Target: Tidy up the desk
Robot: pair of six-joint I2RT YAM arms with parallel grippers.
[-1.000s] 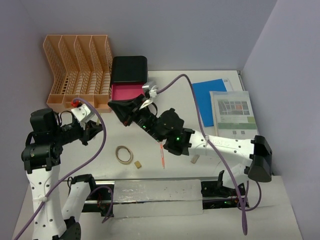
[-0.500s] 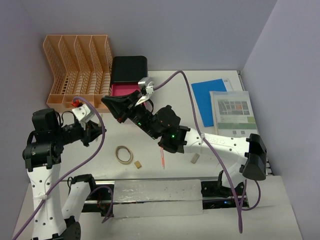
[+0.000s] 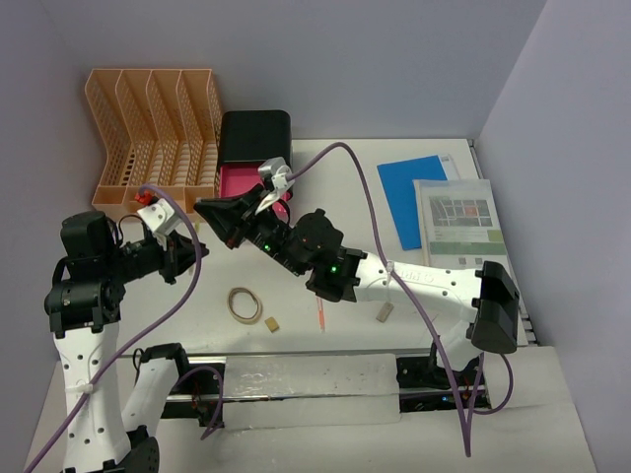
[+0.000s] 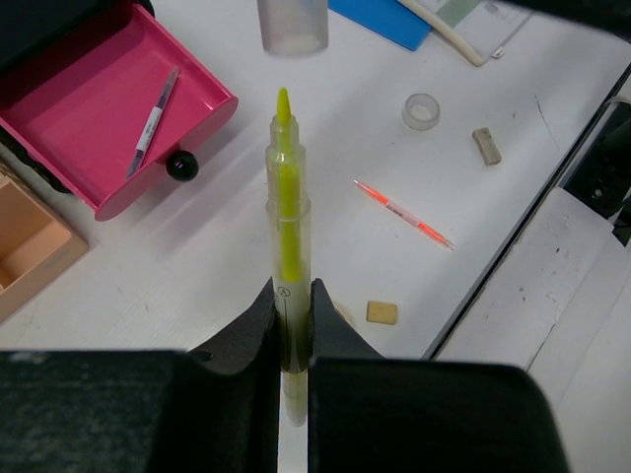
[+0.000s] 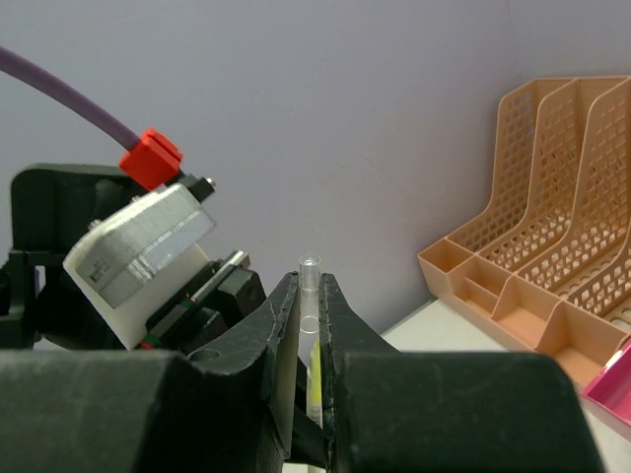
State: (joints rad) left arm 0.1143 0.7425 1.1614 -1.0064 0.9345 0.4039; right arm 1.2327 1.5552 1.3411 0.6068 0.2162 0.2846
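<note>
From above, the white desk (image 3: 291, 340) carries a roll of tape, an orange pen (image 3: 320, 317) and a blue notebook (image 3: 412, 197). A peach file rack (image 3: 148, 128) and an open pink drawer (image 3: 246, 182) stand at its far left. The left gripper (image 3: 187, 254) and right gripper (image 3: 212, 212) meet nose to nose above the desk, just in front of the drawer. In the left wrist view, the left gripper (image 4: 289, 296) has its jaws clenched on an uncapped yellow highlighter (image 4: 286, 227), tip pointing away. A blurred translucent cap (image 4: 293, 25) hangs just beyond the tip. In the right wrist view, the right gripper (image 5: 310, 296) has its jaws pinched on a clear tube (image 5: 310, 268), probably that cap, though the yellow inside it makes this uncertain. The step in hand looks like recapping the highlighter. The next move calls for lining the cap's bore up with the tip, then pressing the two together along one axis while both grips hold firm.
</note>
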